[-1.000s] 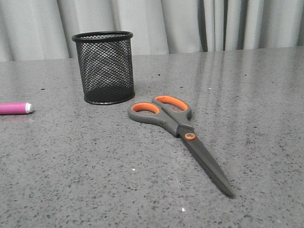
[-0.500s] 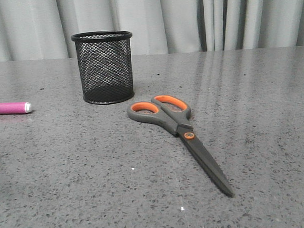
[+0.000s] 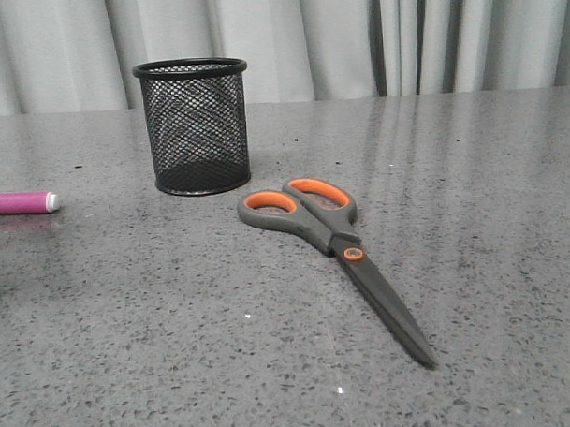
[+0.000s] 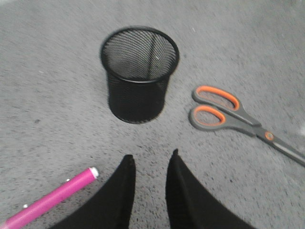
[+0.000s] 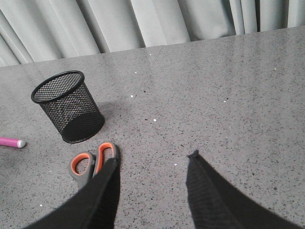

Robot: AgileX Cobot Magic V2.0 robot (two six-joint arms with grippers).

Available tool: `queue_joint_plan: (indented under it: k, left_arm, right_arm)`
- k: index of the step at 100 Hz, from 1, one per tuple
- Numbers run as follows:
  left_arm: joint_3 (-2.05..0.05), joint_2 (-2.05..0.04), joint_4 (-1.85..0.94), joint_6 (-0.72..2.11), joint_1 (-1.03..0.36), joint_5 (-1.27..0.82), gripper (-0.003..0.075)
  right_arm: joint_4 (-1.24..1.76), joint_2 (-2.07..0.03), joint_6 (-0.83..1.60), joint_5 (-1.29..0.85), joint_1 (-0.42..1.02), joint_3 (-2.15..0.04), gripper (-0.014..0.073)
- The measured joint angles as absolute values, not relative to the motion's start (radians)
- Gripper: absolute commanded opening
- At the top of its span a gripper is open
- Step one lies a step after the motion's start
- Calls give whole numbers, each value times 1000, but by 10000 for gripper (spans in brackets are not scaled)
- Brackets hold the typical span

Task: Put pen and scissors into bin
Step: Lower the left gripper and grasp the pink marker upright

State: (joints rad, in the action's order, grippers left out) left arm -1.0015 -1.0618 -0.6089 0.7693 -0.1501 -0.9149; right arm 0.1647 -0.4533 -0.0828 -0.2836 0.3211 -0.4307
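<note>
The bin (image 3: 195, 125), a black mesh cup, stands upright and empty at the back left of the table. The scissors (image 3: 335, 245) lie closed just right of it, grey handles with orange loops toward the bin, blades pointing to the front right. The pink pen (image 3: 20, 202) lies flat at the left edge, white end toward the bin. My left gripper (image 4: 151, 160) hovers open over bare table, pen (image 4: 50, 200) to one side of its fingers, bin (image 4: 138, 72) and scissors (image 4: 238, 121) beyond. My right gripper (image 5: 153, 158) is open, one finger covering part of the scissors (image 5: 88, 164); the bin (image 5: 66, 105) stands past them.
A speckled grey tabletop (image 3: 471, 188) runs back to pale grey curtains (image 3: 354, 38). Neither arm shows in the front view.
The front view has shifted a few pixels, so the bin and scissors sit slightly left and up. Nothing on the table has moved.
</note>
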Motion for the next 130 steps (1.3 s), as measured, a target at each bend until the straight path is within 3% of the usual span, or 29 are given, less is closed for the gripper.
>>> queue_joint_plan:
  k: [13, 31, 66, 130]
  left_arm:
    - [-1101, -1180, -469, 866, -166, -1022, 156]
    - [-1143, -1297, -239, 1154, -168, -1129, 312]
    - [-1151, -1434, -127, 1343, -168, -1152, 313]
    - [-1220, -1557, -133, 1384, -168, -1059, 312]
  right_arm:
    - [165, -453, -83, -284, 321, -431, 297]
    - [163, -453, -81, -284, 321, -431, 297]
    - [163, -454, -81, -284, 321, -431, 297]
    - [161, -456, -79, -286, 321, -433, 297]
